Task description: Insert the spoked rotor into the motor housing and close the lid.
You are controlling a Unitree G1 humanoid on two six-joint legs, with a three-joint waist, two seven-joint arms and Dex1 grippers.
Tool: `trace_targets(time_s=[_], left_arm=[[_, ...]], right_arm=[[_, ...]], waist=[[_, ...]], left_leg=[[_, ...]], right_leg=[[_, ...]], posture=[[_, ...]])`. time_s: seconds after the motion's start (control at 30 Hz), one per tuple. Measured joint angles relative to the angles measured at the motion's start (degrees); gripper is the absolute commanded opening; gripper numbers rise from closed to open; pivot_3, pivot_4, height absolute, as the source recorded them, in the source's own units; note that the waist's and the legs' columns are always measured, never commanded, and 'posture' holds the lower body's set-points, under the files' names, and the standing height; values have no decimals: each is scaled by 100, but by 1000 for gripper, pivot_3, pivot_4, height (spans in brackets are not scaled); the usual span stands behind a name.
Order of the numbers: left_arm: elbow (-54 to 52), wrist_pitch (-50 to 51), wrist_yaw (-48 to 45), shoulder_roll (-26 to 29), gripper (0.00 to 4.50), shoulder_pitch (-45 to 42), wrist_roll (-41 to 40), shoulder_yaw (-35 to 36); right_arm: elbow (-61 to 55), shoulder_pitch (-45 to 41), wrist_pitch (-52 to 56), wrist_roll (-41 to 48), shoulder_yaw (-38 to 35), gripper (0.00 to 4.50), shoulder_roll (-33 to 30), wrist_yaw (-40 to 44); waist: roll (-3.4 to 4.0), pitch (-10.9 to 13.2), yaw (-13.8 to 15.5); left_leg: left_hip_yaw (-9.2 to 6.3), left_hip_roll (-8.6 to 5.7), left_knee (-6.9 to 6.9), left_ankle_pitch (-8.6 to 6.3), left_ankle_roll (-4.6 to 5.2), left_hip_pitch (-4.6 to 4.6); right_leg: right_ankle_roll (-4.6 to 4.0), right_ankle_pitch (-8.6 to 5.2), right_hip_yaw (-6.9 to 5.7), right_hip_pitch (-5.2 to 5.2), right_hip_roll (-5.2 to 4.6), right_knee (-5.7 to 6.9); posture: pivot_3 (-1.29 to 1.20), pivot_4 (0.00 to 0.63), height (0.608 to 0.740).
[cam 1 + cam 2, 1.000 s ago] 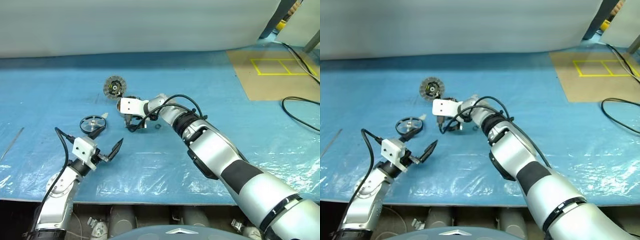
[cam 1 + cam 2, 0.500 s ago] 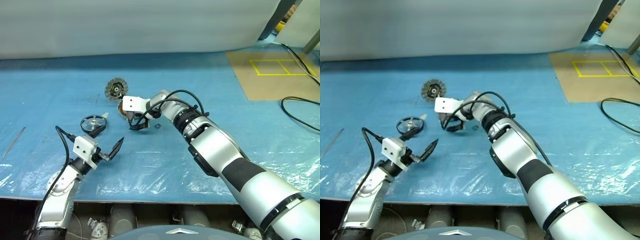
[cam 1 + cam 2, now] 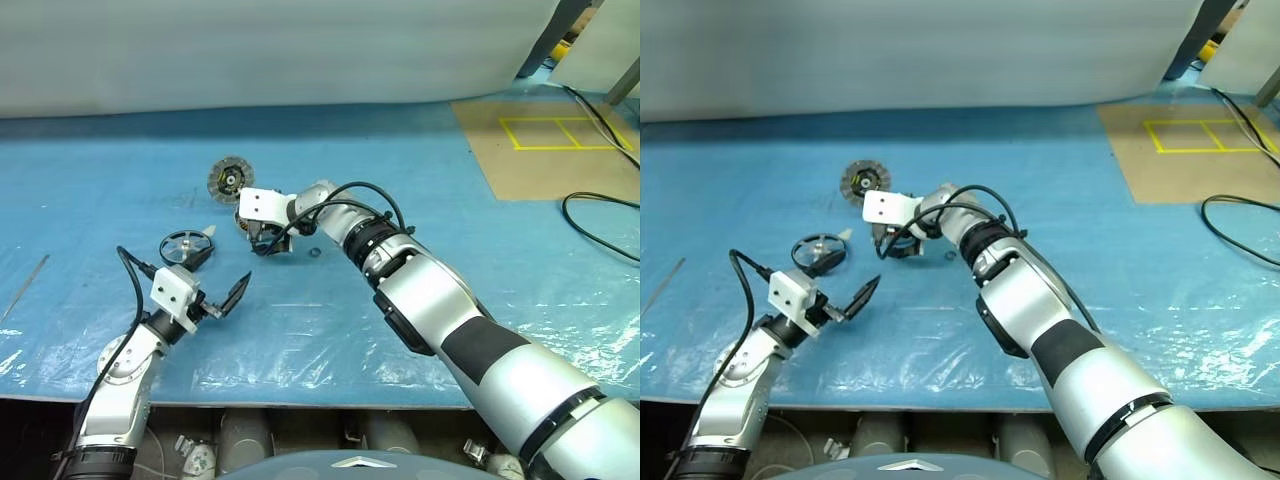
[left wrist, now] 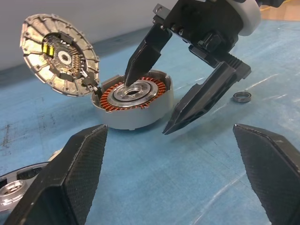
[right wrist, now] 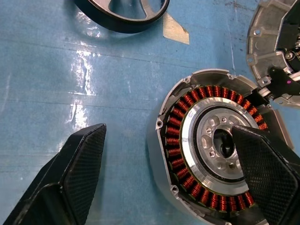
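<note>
We see the motor housing (image 4: 133, 105) on the table (image 3: 420, 170), its lid (image 4: 58, 55) standing tilted open at its far side. The spoked rotor (image 3: 185, 248) lies to its left and nearer us. A small ring (image 4: 242, 96) rests just right of the housing. Our right end effector (image 4: 159, 101) straddles the housing's near wall; our left end effector (image 3: 228, 298) sits before the rotor.

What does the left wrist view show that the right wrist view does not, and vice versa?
Left wrist view adds a small loose ring and the open right hand over the motor housing, seen side-on. Right wrist view adds a straight-down look at the hub holes. Both share the housing, its raised lid and part of the spoked rotor.
</note>
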Motion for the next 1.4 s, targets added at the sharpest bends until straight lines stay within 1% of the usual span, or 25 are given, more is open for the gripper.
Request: trace_targets(time_s=[0.1,0.27,0.3,0.37,0.47,0.53,0.57,0.77,0.83,0.93,1.03,1.17,1.23,1.27,1.33,1.4], left_arm=[[7,0,1,-11,4500,10,15,-20],[7,0,6,-19,4500,18,27,-34],[7,0,7,-21,4500,19,29,-35],[7,0,9,-25,4500,21,33,-37],[7,0,11,-37,4500,22,45,-41],[7,0,12,-44,4500,22,57,-48],[7,0,15,-44,4500,32,61,-47],[7,-2,18,-51,4500,53,76,-74],[7,-2,22,-51,4500,58,78,-74],[6,-2,24,-51,4500,67,78,-75],[6,-3,23,-51,4500,87,78,-76],[4,-3,11,-49,4500,87,77,-83],[4,-2,4,-45,4500,78,76,-85],[4,-1,0,-42,4500,74,74,-85],[5,1,-33,-29,4500,57,73,-87],[6,2,-58,-19,4500,41,73,-95]], right_arm=[[61,49,0,-95,72,4456,18,-129],[44,106,76,-165,100,4456,55,-77],[32,115,77,-176,124,4295,57,-78],[-7,150,81,-202,159,3830,54,-136],[-43,175,106,-233,209,2881,32,-244],[-72,179,108,-244,232,2155,24,-265],[-94,178,105,-244,234,1947,30,-221],[-142,193,112,-244,250,1903,1,-80],[-227,209,131,-234,250,1903,-28,147],[-489,285,200,-175,249,1903,-141,782],[-902,515,294,-123,251,1903,-238,1409],[-1951,1121,629,-64,292,1903,-398,1939],[-2498,1443,945,-18,304,1903,-429,2082],[-2752,1593,1116,1,312,1903,-430,2124],[-3104,1785,1382,9,385,1903,-430,2177],[-3307,1880,1535,9,467,1903,-436,2178]], waist=[[0,0,0],[0,0,-1],[0,0,0],[1,-1,1],[3,-3,2],[5,-4,1],[7,-6,0],[17,-9,-2],[18,-10,-1],[18,-17,-2],[21,-27,-2],[25,-44,-2],[28,-46,-6],[28,-46,-6],[29,-46,-6],[32,-48,-6]], left_leg=[[0,0,0,2,-4,-1],[0,0,0,1,-2,3],[0,0,0,0,-1,4],[0,-1,1,0,-1,10],[2,-2,1,0,-1,21],[5,-2,0,0,-1,24],[6,-2,-1,0,-1,30],[7,-1,-1,-1,1,41],[7,-2,0,-1,1,39],[8,-5,-3,-2,1,37],[8,-6,-11,-5,-3,38],[8,-6,-18,-6,-5,43],[8,-5,-24,-6,-5,56],[8,-5,-31,-7,-6,76],[10,-9,-49,-7,-6,120],[10,-10,-58,-8,-6,138]], right_leg=[[0,0,0,0,0,0],[0,0,0,2,0,1],[0,0,1,3,0,1],[0,0,1,7,-1,1],[0,0,4,17,-1,1],[0,0,6,18,-1,1],[0,0,7,22,-1,1],[0,-1,10,28,-1,4],[0,-1,11,28,-1,2],[-1,-2,13,28,-2,-1],[-1,-2,12,28,-2,-2],[-4,-4,10,38,-2,-4],[-3,-6,11,64,-2,-8],[-3,-13,11,83,-2,-13],[-2,-32,17,114,-3,-15],[1,-36,21,125,-3,-15]], posture=[[0,150,740],[0,150,740],[0,150,740],[0,150,740],[0,150,740],[0,150,740],[0,150,740],[0,150,740],[0,150,740],[0,150,740],[0,150,740],[0,150,740],[0,150,740],[0,150,740],[0,150,740],[0,150,740]])
